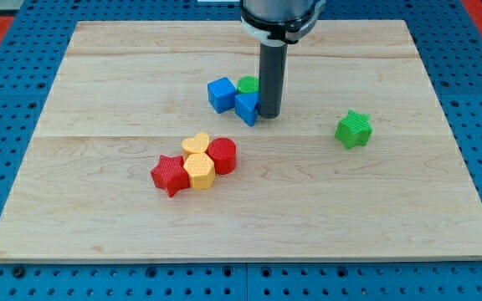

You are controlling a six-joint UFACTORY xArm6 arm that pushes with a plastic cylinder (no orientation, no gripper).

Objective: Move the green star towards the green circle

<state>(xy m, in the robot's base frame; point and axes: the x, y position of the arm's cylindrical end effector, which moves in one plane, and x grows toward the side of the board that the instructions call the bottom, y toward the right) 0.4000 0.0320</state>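
My tip (pixel 269 114) rests on the pale wooden worktop (pixel 99 84); there is no claw to open or close. It touches the blue triangular block (pixel 247 107), just beside the green circle (pixel 248 84). The green star (pixel 354 130) sits well apart toward the view's right.

green star (pixel 354 129) flat on board at view's right, alone, green circle (pixel 247 84) well apart toward upper centre, partly hidden

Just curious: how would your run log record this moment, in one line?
my tip: beside blue blocks | green star: view's right, untouched | green circle: behind blue blocks
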